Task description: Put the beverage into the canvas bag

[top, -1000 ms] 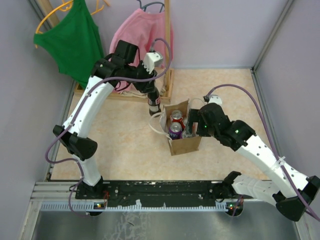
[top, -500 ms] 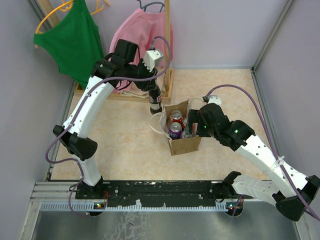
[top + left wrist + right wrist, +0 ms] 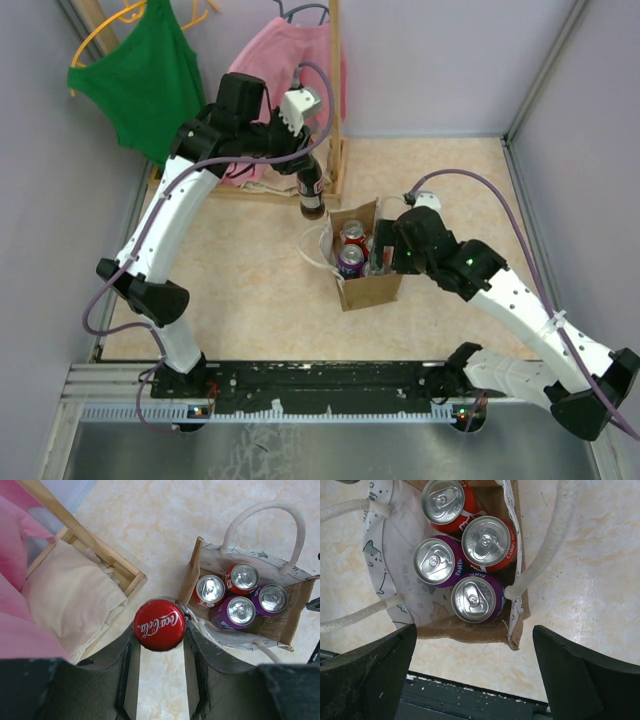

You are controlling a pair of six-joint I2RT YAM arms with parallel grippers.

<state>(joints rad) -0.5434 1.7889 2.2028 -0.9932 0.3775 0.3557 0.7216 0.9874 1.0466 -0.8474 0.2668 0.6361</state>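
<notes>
My left gripper (image 3: 306,158) is shut on a Coca-Cola bottle (image 3: 312,197) and holds it upright in the air just behind the far-left corner of the canvas bag (image 3: 372,288). In the left wrist view its red cap (image 3: 159,625) sits between my fingers (image 3: 210,655), with the bag (image 3: 188,577) to the right. The tan bag stands open with white loop handles (image 3: 280,510) and holds several cans (image 3: 485,541), red and purple. My right gripper (image 3: 386,252) is open and empty over the bag's right side. Its fingers (image 3: 370,675) are spread wide above the bag's near wall (image 3: 465,630).
A wooden rack (image 3: 335,150) with a green top (image 3: 150,85) and a pink garment (image 3: 262,75) stands at the back left. A beige cushion (image 3: 65,600) lies at its base, close to the bottle. Walls close in both sides; a black rail (image 3: 320,380) runs along the near edge.
My left arm has lifted the bottle a little. The right arm and the bag have barely moved.
</notes>
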